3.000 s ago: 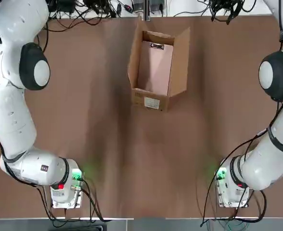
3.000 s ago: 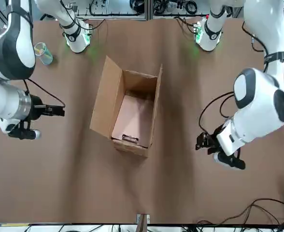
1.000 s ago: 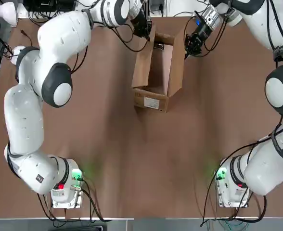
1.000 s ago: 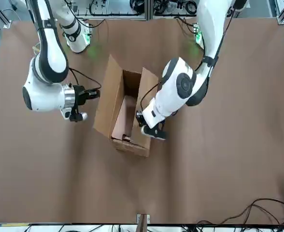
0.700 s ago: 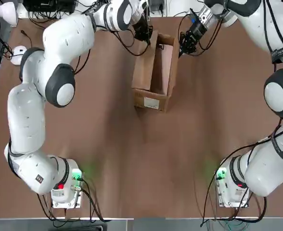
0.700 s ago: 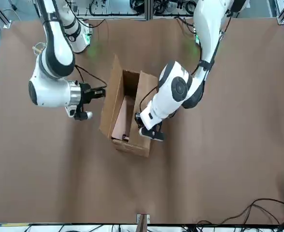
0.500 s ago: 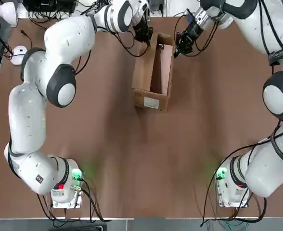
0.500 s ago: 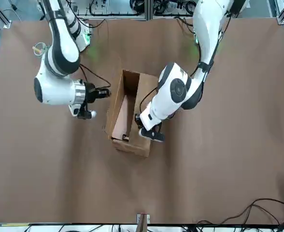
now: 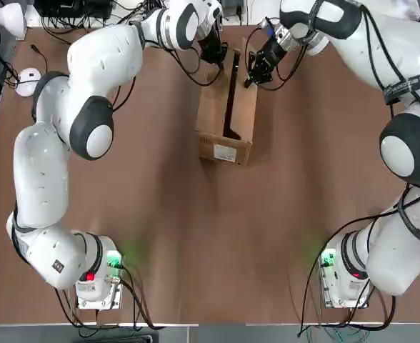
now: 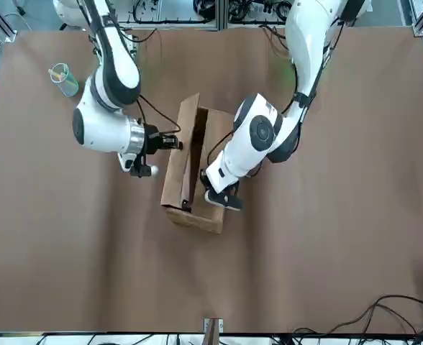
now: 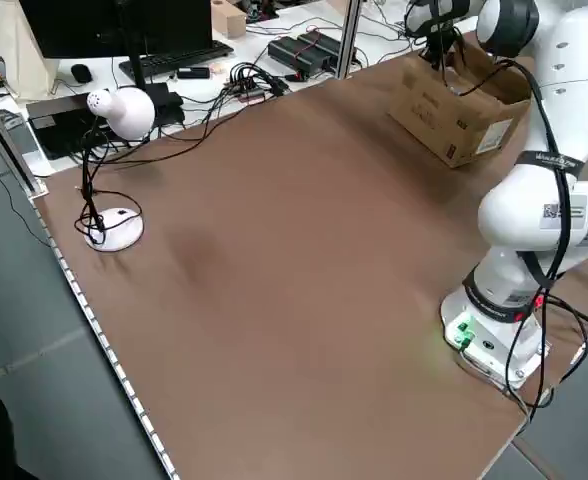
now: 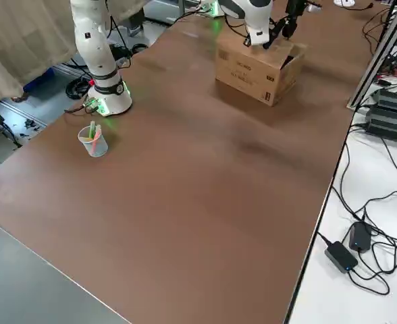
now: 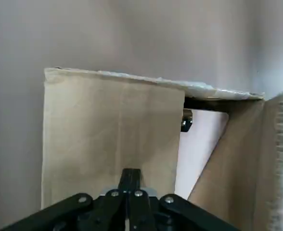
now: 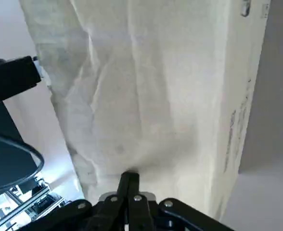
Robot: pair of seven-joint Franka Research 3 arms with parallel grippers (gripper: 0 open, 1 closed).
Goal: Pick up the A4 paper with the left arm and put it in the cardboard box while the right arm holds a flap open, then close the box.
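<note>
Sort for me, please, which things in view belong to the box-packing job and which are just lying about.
Part of the job:
- brown cardboard box
- pale pink sheet inside it
- shut black left gripper, at one flap
- shut black right gripper, at the other flap

Just lying about:
- clear plastic cup of pens
- white round-headed lamp
- black keyboard

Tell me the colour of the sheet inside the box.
Pale pink-beige; the sheet shows best in the left wrist view.

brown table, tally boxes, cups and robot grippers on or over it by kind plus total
cardboard box: 1
cup: 1
grippers: 2 (left and right, each at a box flap)
total: 4
</note>
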